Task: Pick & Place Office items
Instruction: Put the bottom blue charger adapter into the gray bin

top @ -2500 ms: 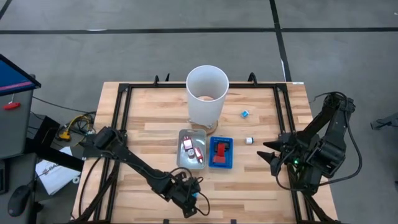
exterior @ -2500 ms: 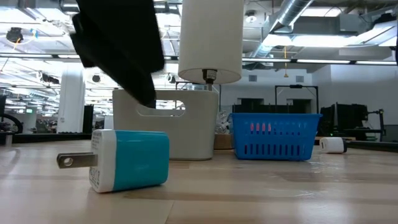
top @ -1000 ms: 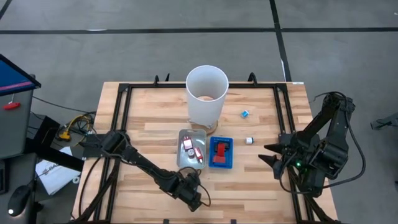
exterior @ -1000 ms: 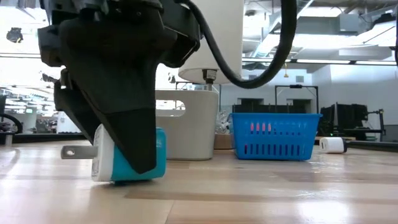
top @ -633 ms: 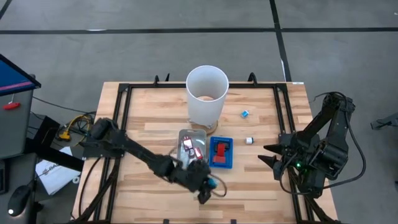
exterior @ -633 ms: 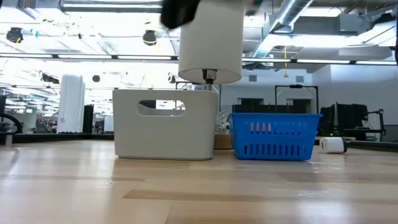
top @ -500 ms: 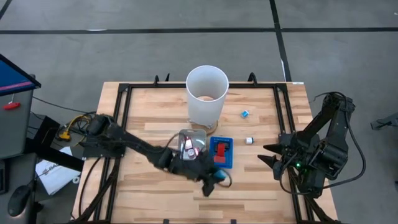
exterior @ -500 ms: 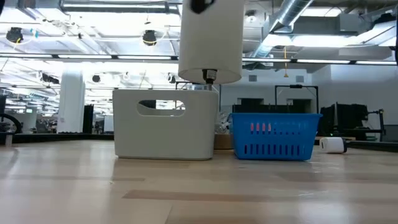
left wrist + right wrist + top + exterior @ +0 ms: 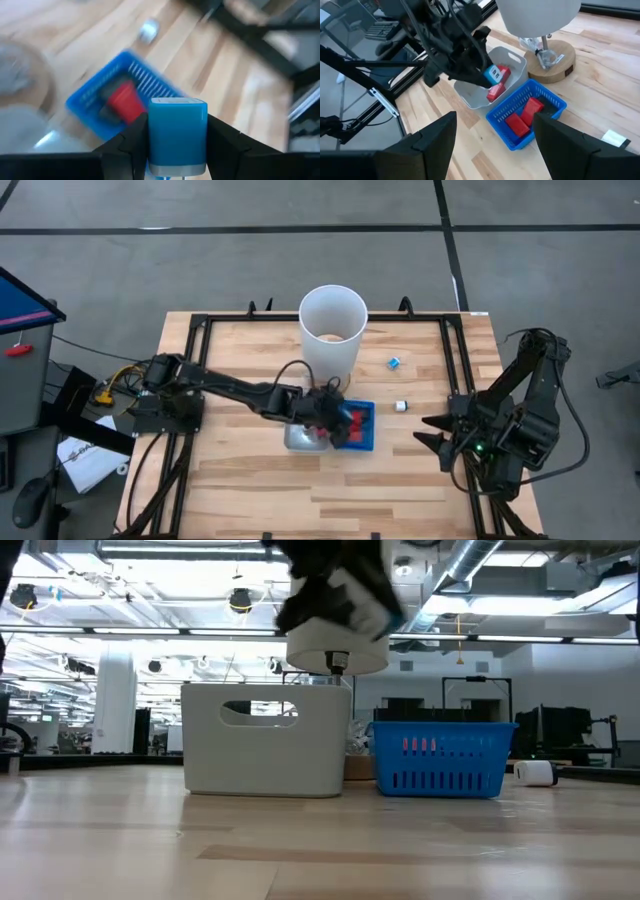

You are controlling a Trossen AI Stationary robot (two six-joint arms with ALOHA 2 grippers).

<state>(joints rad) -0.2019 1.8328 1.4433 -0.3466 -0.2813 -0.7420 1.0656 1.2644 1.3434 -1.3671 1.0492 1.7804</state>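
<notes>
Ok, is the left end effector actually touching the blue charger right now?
Touching. In the left wrist view the left end effector's two dark fingers press against both sides of the blue charger, no gap.

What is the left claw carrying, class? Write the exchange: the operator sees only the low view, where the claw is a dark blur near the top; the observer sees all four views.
Observer: The left claw is shut on a blue charger plug.
Operator: Over which container?
Observer: From above, it hangs about where the grey tray meets the blue basket.
Operator: Is that basket empty?
Observer: No, red pieces lie in it.
</notes>
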